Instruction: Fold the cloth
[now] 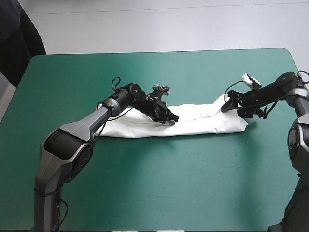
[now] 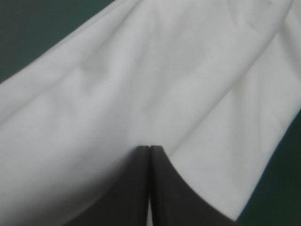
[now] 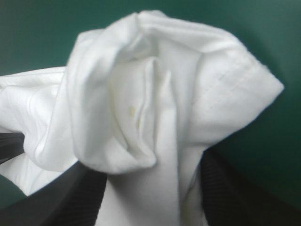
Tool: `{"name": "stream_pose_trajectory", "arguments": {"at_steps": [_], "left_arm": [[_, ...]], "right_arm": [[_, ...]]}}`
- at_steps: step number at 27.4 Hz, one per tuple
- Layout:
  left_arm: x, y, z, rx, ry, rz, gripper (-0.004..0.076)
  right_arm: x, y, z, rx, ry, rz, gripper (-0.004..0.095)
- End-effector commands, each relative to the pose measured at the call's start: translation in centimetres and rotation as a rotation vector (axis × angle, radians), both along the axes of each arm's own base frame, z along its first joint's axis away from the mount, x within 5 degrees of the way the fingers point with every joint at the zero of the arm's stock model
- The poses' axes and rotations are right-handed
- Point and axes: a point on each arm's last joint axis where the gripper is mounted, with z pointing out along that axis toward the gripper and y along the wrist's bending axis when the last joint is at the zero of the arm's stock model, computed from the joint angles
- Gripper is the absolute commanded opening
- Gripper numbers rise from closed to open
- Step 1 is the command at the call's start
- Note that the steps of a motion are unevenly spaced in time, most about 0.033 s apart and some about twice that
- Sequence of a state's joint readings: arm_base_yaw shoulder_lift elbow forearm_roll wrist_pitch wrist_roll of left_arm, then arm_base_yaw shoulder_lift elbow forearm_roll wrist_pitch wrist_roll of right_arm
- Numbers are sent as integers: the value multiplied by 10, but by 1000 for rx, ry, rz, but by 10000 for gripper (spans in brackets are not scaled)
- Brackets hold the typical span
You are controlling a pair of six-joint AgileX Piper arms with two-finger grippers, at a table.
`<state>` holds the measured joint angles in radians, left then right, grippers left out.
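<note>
The white T-shirt lies as a long folded band across the middle of the teal-green table. My left gripper rests low on the band near its middle. In the left wrist view its black fingers meet in one pointed arch, pinching the T-shirt, which spreads ahead of them. My right gripper is at the band's right end. In the right wrist view its fingers stand apart, with the bunched sleeve end of the T-shirt rising between them.
Bare teal-green cover stretches in front of the band to the near edge, and more lies behind it up to the far edge. The right arm reaches in close to the table's right edge.
</note>
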<state>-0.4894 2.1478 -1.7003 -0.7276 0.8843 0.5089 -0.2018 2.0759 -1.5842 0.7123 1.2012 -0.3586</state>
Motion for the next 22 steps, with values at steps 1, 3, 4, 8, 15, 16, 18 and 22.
{"name": "stream_pose_trajectory", "arguments": {"at_steps": [1,3,4,8,15,16,18,22], "left_arm": [[-5,-3,29,-37,-51,-11,-9],[-5,-3,29,-37,-51,-11,-9],[-5,-3,29,-37,-51,-11,-9],[-5,-3,28,-35,-52,-11,-9],[-5,-2,27,-12,-54,-8,-9],[-5,-2,27,-12,-52,-9,-9],[-5,-1,27,-10,-54,-10,-9],[-5,-1,27,-4,-59,-11,-9]], "right_arm": [[-2,6,17,-7,-19,12,454],[-2,6,17,-8,-19,12,286],[-2,6,17,-12,-20,16,182],[-2,6,18,-11,-24,18,-8],[-9,12,51,11,-105,9,-9],[-10,14,57,15,-121,9,-9],[-14,18,75,15,-165,11,-9],[-24,28,134,8,-324,11,-9]]}}
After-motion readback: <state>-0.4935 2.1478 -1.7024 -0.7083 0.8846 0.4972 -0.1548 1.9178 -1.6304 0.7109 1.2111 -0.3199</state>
